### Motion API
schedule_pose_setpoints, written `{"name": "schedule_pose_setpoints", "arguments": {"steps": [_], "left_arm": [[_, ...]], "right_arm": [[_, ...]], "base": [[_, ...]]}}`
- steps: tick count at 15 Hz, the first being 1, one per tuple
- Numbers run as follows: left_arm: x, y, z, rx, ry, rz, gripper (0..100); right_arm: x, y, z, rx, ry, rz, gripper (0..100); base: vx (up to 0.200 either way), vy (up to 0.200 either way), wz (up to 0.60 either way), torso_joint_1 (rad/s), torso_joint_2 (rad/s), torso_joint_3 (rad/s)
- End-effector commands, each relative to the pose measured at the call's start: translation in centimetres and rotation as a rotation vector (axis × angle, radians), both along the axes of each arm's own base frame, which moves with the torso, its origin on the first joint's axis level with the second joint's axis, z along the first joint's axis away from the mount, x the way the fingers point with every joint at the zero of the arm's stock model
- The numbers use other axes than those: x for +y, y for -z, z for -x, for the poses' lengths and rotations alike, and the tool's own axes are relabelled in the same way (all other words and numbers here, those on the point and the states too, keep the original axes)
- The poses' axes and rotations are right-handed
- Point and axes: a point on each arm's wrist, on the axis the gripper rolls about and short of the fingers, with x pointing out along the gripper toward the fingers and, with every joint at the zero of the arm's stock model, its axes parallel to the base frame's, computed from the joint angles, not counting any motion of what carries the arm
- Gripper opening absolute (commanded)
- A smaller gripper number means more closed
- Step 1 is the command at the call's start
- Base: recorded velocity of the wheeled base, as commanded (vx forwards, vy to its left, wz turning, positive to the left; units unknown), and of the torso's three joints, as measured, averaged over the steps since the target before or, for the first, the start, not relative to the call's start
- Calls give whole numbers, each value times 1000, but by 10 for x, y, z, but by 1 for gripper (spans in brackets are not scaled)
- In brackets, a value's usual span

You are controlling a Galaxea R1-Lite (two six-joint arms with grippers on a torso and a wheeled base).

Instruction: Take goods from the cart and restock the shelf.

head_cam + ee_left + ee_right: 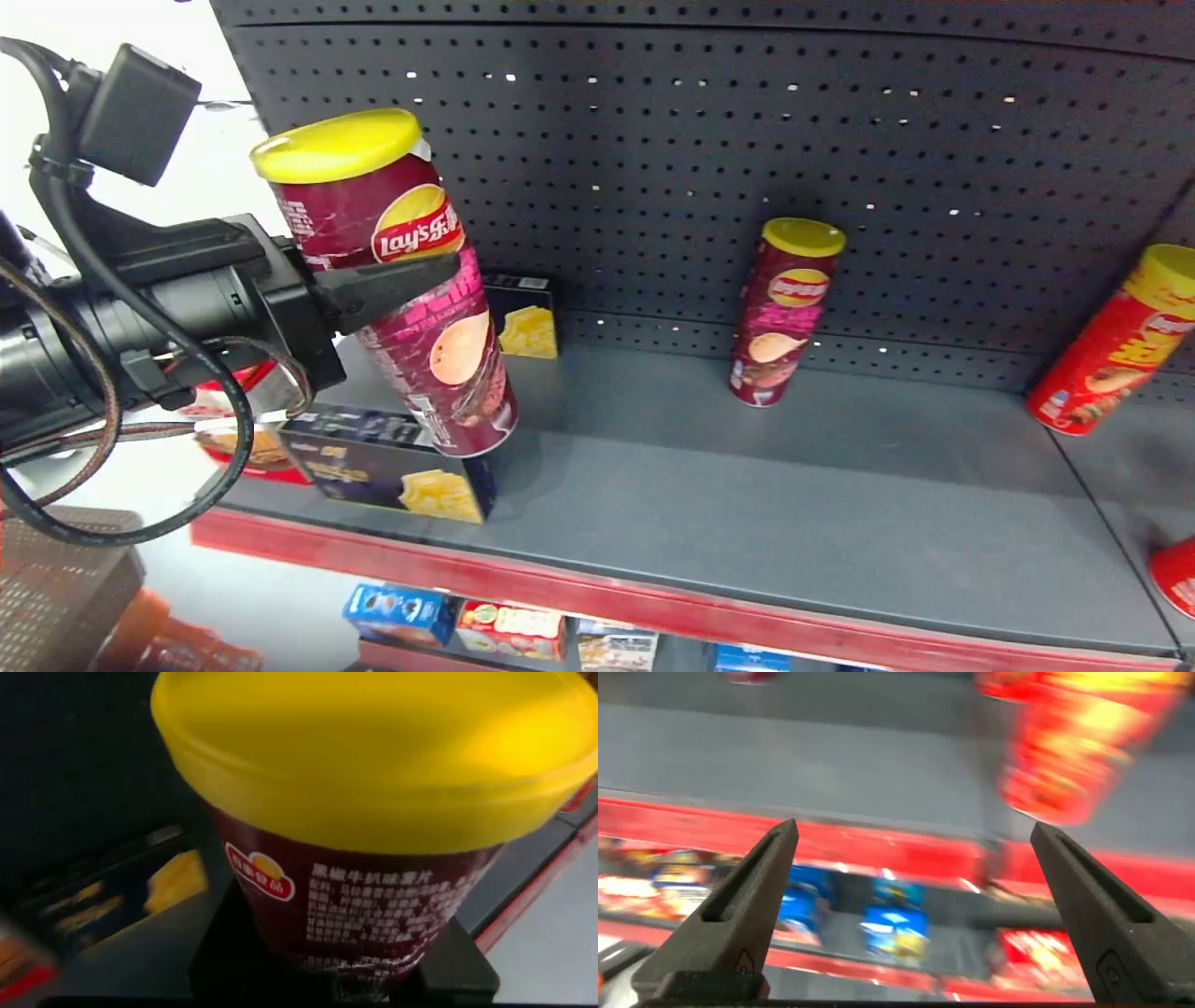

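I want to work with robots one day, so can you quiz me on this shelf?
1. True or false: the left gripper holds the red can.
2. The lid of the held purple can is: A yellow, B green, C white.
3. Is the right gripper open or shut?
Key: 1 false; 2 A; 3 open.
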Motion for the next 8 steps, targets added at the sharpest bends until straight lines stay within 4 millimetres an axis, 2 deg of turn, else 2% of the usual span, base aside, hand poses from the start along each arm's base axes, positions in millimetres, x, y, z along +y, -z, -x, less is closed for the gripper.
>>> {"name": "schedule_pose_setpoints", "arguments": {"steps": [1, 8], "left_arm": [[-1, 1, -2, 3, 2, -1, 0], [0, 3, -1, 8, -3, -3, 0]], "right_arm": [[0, 0, 0, 0, 0, 1, 100], [0, 0, 0, 0, -2, -2, 100]], "base": [[0, 0, -600, 12, 2, 2], [0, 0, 0, 0, 0, 0]]}}
